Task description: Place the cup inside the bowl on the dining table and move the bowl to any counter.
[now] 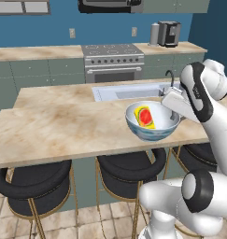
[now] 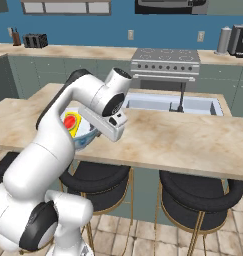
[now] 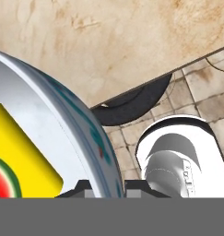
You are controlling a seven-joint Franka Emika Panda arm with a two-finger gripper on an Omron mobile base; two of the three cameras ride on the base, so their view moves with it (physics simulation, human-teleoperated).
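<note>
One cup (image 1: 146,116), yellow with a red-orange patch, lies inside the bowl (image 1: 152,133), against its white inner wall. The bowl is held in the air above the dining tabletop (image 1: 63,128), near the front edge, toward the right end as seen from the left base view, above the black stools (image 1: 129,170). The claw (image 3: 107,186) is narrow and closed on the bowl rim: in the hand view one dark fingertip (image 3: 79,188) stands inside the wall and the other outside, with the pale blue patterned rim between them. From the left base view the hand reaches the bowl's right side; from the right base view the arm (image 2: 88,107) covers much of the bowl. Behind the tabletop runs a counter with a sink (image 1: 129,91), and beyond it a stove (image 1: 112,60) against the blue wall.
</note>
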